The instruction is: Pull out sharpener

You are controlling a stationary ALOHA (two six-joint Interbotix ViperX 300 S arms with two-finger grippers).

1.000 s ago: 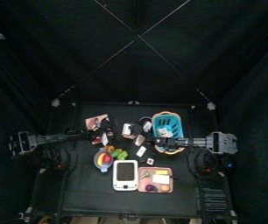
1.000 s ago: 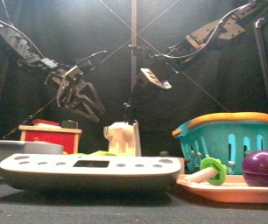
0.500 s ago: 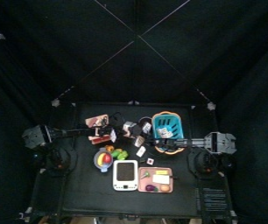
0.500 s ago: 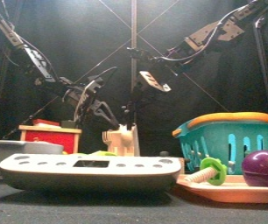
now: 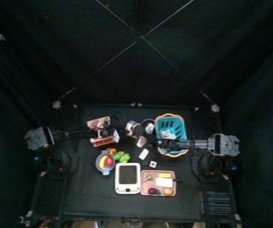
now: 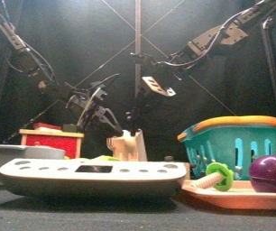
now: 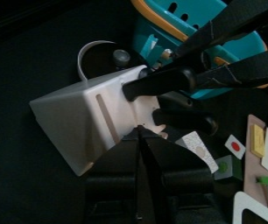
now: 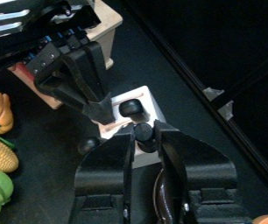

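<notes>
The sharpener point(image 5: 129, 132) is a small white block low at the table's middle, also seen in the front view point(image 6: 126, 146). In the left wrist view the sharpener point(image 7: 95, 114) fills the centre, and my left gripper point(image 7: 140, 136) is shut on its near corner. Coming from the other side, my right gripper point(image 8: 137, 129) is part open at the sharpener's white end point(image 8: 130, 109), which carries a black knob. The left gripper's fingers point(image 8: 89, 79) show in the right wrist view, touching the same piece. From above, the left gripper point(image 5: 119, 130) and right gripper point(image 5: 138, 132) meet over it.
A teal basket point(image 5: 171, 127) stands right of the grippers. A wooden box with a red front point(image 6: 52, 143) is on the left. Nearer the front lie a bowl of fruit point(image 5: 107, 162), a white keyed device point(image 6: 92, 171) and a tray point(image 6: 231, 197) with a toy eggplant.
My left arm came in from the left and down to the sharpener, and its jaws closed on it. The right gripper shifted only slightly.
</notes>
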